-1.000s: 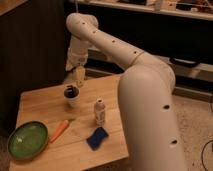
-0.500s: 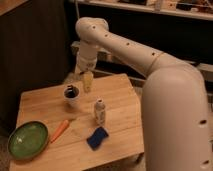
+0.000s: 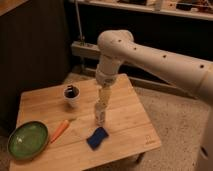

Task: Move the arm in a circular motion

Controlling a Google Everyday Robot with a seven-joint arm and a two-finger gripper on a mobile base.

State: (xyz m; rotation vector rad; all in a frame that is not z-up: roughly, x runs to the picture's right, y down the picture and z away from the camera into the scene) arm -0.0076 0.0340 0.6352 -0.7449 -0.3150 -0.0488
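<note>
The arm (image 3: pixel 150 52) is large and white, with rounded segments dotted by small dark holes. It reaches in from the right and bends down over the middle of the wooden table (image 3: pixel 125 127). Its narrow beige tip, the gripper (image 3: pixel 104 97), hangs over a small white bottle (image 3: pixel 100 116) that stands upright on the table. Whether the tip touches the bottle cannot be made out.
On the table are a white cup with dark contents (image 3: pixel 71 94) at the back, an orange carrot (image 3: pixel 59 131), a green plate (image 3: pixel 27 139) at the front left and a blue sponge (image 3: pixel 97 137) near the front. Dark shelving stands behind.
The arm has swung to the right and toward the front, from above the cup to above the white bottle. The objects on the table have kept their places.
</note>
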